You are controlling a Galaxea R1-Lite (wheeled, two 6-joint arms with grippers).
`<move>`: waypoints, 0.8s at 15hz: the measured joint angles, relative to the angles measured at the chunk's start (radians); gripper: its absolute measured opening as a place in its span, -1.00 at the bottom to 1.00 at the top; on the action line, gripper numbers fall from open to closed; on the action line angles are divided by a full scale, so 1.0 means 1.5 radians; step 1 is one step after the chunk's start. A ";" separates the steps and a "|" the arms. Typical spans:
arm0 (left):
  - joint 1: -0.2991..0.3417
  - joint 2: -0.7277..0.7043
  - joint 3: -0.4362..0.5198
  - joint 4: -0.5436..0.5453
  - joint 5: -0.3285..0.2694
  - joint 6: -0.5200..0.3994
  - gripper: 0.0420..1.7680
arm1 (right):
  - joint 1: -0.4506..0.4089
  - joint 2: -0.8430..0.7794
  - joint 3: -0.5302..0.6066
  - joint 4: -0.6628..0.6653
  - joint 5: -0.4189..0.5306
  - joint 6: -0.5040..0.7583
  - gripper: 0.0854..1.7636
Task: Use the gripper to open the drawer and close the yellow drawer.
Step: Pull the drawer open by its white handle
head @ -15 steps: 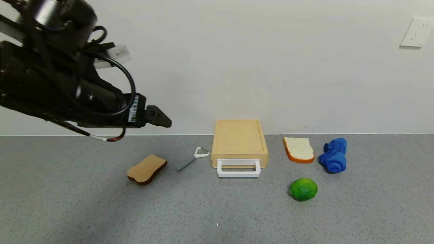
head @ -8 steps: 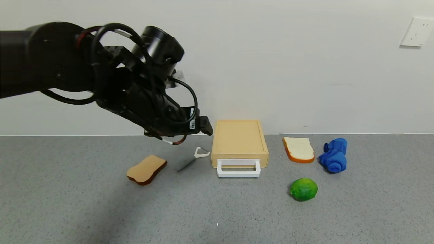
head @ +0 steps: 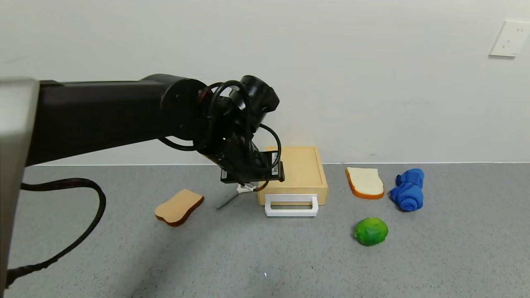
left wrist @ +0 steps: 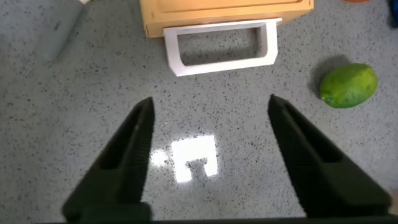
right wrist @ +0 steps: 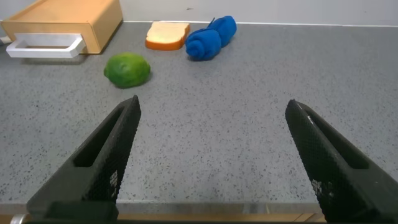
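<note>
Clearly the drawer (head: 292,174) is a stiff, light thing: a shallow pale yellow-tan tray in a flat box, lying just right of centre in the head view against the back wall, fully pushed in. Its white loop handle (head: 291,205) sticks out toward the robot over the grey speckled surface (head: 265,256), and that is the place to take hold; the loop looks rigid and smooth, so fingers could hook inside it or pinch its front bar. Being light, the box may slide along instead of letting the tray come out.

The left hand (left wrist: 208,165) hangs above the surface with its jaws spread wide and nothing between them; the wrist view shows the handle (left wrist: 221,46) just beyond the fingertips. The right hand (right wrist: 211,158) is parked well above the surface, also spread apart and empty, with the lime (right wrist: 127,70) ahead of it.

Compared with a second ago, the left arm has swung from the upper left of the head frame to the middle, and now covers the box's left edge and the peeler (head: 232,196). Everything on the surface lies where it did
</note>
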 joint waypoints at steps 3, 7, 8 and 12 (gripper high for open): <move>-0.004 0.014 -0.004 -0.008 -0.006 0.002 0.00 | 0.000 0.000 0.000 0.000 0.000 0.000 0.94; -0.003 0.019 -0.004 -0.019 -0.007 0.002 -0.92 | 0.000 0.000 0.000 0.000 0.000 0.000 0.94; -0.003 0.020 -0.004 -0.019 -0.007 0.002 -0.92 | 0.000 0.000 0.000 0.000 0.000 0.000 0.94; -0.002 0.028 -0.016 -0.022 -0.006 0.004 -0.92 | 0.000 0.000 0.000 0.000 0.000 0.000 0.94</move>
